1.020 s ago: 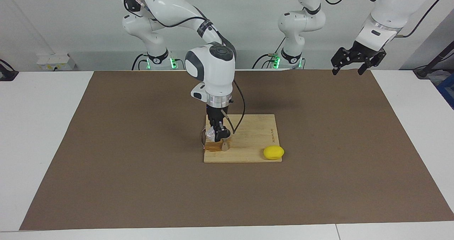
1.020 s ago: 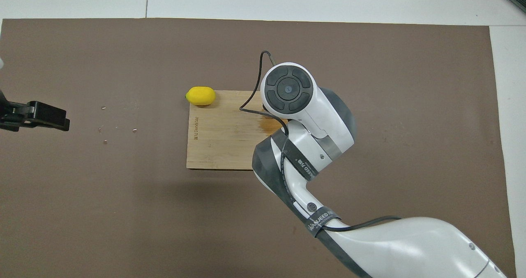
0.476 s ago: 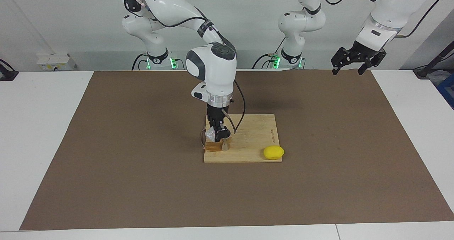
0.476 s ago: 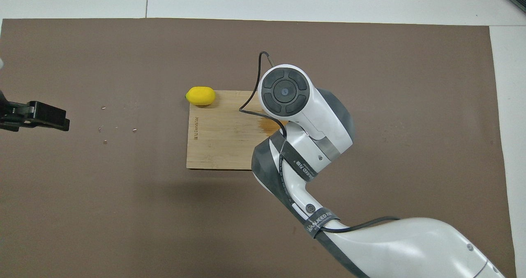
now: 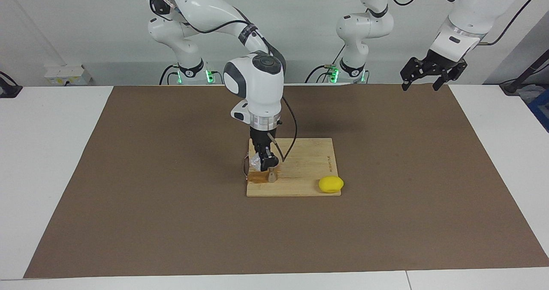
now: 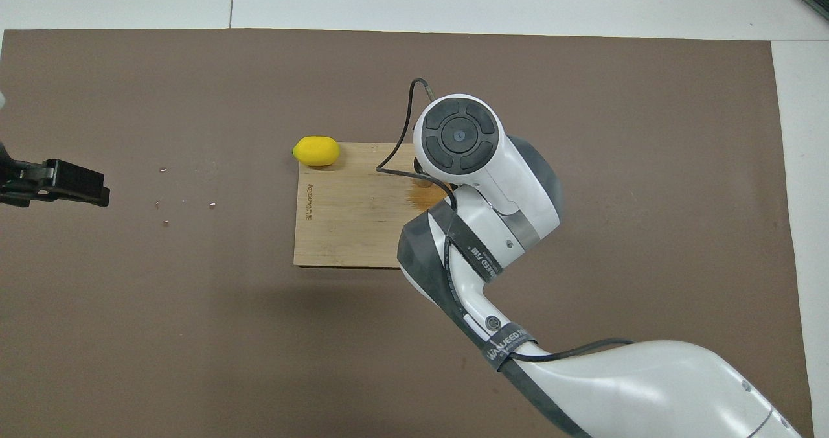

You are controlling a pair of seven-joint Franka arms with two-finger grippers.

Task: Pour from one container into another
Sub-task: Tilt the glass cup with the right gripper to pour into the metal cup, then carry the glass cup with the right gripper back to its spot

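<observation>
My right gripper (image 5: 262, 161) is shut on the small clear cup (image 5: 255, 162) and holds it tilted just above the wooden cutting board (image 5: 309, 163). The metal jigger (image 5: 272, 176) stands upright on the board right under and beside the cup. In the overhead view my right arm's wrist (image 6: 458, 135) covers the cup and the jigger. My left gripper (image 5: 422, 83) waits open and empty in the air over the mat's edge on the left arm's side; it also shows in the overhead view (image 6: 65, 184).
A yellow lemon (image 5: 330, 184) (image 6: 316, 151) lies at the board's corner farthest from the robots, toward the left arm's end. A wet dark stain (image 5: 256, 178) (image 6: 424, 195) marks the board (image 6: 343, 218) near the jigger. A brown mat (image 5: 171, 221) covers the table.
My right wrist has shifted slightly over the board, with the cup still tilted by the jigger. The left arm has not moved.
</observation>
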